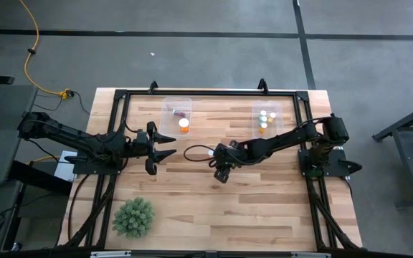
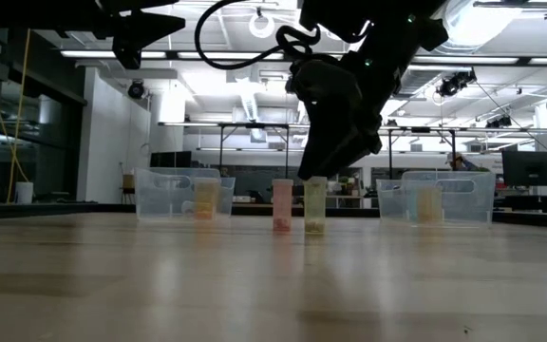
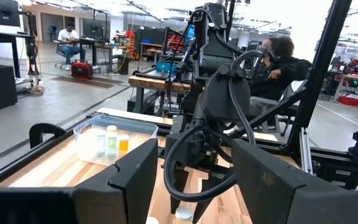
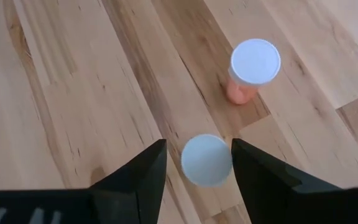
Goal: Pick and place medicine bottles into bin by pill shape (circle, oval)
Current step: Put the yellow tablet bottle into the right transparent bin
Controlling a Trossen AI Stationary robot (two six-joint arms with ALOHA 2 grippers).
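Right end effector (image 4: 199,163) hung over mid-desk, fingers parted, straddling the white cap of a pale bottle (image 2: 315,205) standing upright on the desk (image 1: 264,208); contact between fingers and cap could not be told. In the low view the right end effector (image 2: 335,161) sat right at that bottle's top. 1 orange bottle (image 4: 248,73) stood upright just beside it, apart from it, untouched. Left end effector (image 1: 165,146) hovered left of centre, fingers spread wide, holding nothing. 2 clear bins sat at the far edge: the left bin (image 1: 177,112) held 1 orange bottle with white cap and a small dark item; the right bin (image 1: 273,119) held several small capped bottles, count unclear. Green spiky plant (image 1: 134,216) sat at the near left corner
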